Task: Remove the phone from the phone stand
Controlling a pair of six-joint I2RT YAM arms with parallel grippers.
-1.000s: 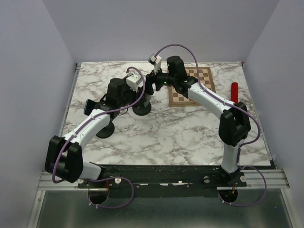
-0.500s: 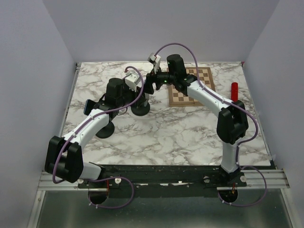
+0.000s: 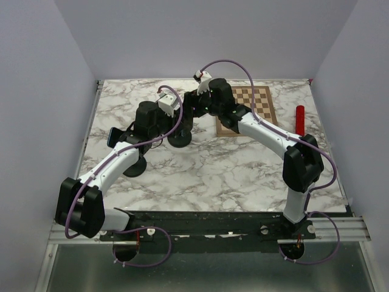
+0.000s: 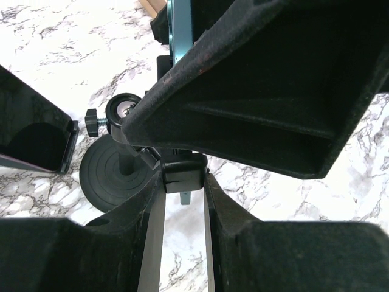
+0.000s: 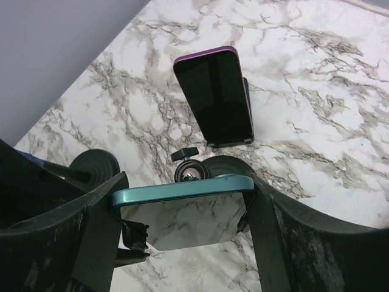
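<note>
The teal phone point(image 5: 182, 188) is clamped edge-on between my right gripper's point(image 5: 182, 210) fingers, its glossy screen mirroring the marble. It hangs just above the black phone stand's ball joint point(image 5: 190, 172). In the left wrist view the phone's teal edge point(image 4: 179, 30) shows at the top. My left gripper point(image 4: 183, 182) is shut on the stand's black bracket point(image 4: 182, 173), above its round base point(image 4: 112, 176). In the top view both grippers meet over the stand point(image 3: 180, 140), left gripper point(image 3: 180, 120) and right gripper point(image 3: 193, 109) close together.
A second, purple-edged phone point(image 5: 216, 100) stands propped on another stand; it also shows in the left wrist view point(image 4: 30, 128). Another round black stand base point(image 3: 134, 166) sits at the left. A chessboard point(image 3: 258, 103) and a red stick point(image 3: 299, 115) are at the back right.
My right wrist has turned and shifted slightly toward the front with the teal phone. The left gripper stays on the stand.
</note>
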